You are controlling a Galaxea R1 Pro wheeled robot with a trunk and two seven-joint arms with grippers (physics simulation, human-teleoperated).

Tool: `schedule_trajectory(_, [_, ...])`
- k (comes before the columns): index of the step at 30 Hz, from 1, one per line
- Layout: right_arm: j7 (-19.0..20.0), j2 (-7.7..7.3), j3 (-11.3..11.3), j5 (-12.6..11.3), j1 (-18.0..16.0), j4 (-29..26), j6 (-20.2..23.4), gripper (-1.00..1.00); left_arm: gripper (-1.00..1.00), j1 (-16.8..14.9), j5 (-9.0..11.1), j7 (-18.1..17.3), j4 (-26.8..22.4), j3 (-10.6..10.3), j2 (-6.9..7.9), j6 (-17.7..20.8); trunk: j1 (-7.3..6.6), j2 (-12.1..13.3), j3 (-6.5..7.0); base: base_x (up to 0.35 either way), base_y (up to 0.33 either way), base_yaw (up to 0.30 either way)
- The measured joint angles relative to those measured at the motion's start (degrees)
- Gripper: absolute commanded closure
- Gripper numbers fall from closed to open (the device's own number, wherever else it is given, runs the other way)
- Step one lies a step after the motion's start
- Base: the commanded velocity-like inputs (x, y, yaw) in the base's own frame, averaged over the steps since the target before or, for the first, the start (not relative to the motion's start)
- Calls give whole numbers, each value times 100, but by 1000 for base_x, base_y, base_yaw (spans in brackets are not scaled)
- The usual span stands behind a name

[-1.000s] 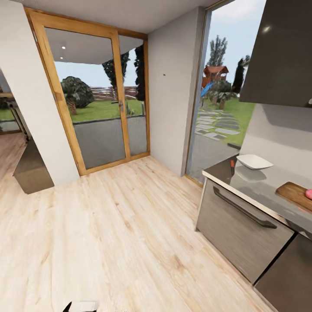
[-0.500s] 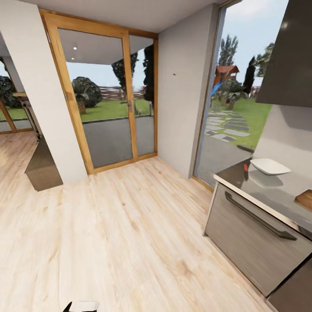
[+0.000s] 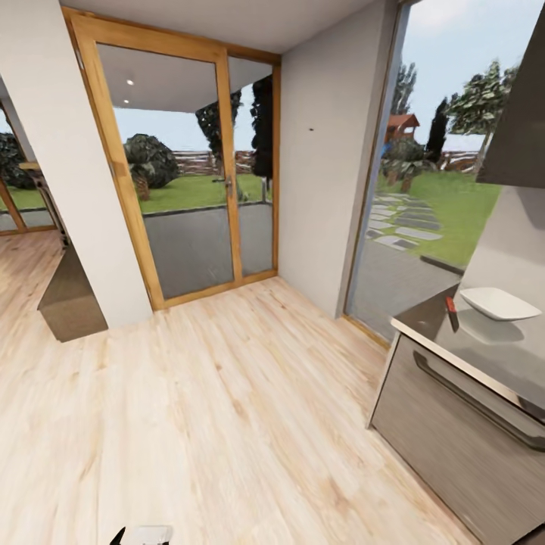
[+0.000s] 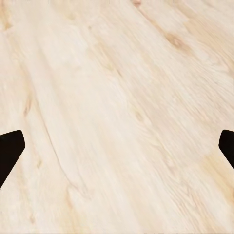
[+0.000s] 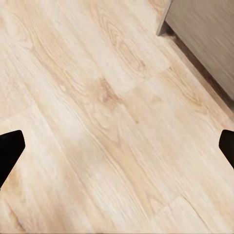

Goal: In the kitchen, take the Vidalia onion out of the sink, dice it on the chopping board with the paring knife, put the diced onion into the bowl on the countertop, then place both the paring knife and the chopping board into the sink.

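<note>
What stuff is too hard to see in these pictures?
- The countertop in the head view: cut off by the picture's right edge, so whatever lies further along it is hidden.
- The paring knife in the head view: too small to make out its blade beside the bowl.
- The left gripper and right gripper in the wrist views: just dark fingertip corners show at the picture edges over the floor.

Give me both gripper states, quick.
Left gripper: open, empty, over the wood floor.
Right gripper: open, empty, over the floor near a cabinet.
</note>
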Motion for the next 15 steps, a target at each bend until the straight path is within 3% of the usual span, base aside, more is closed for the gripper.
schedule_trajectory(15, [0,0,-1,1,0,0,-1,-100,-100,0,0,0,-4,6,8,2,0,0,0,308,-74,0])
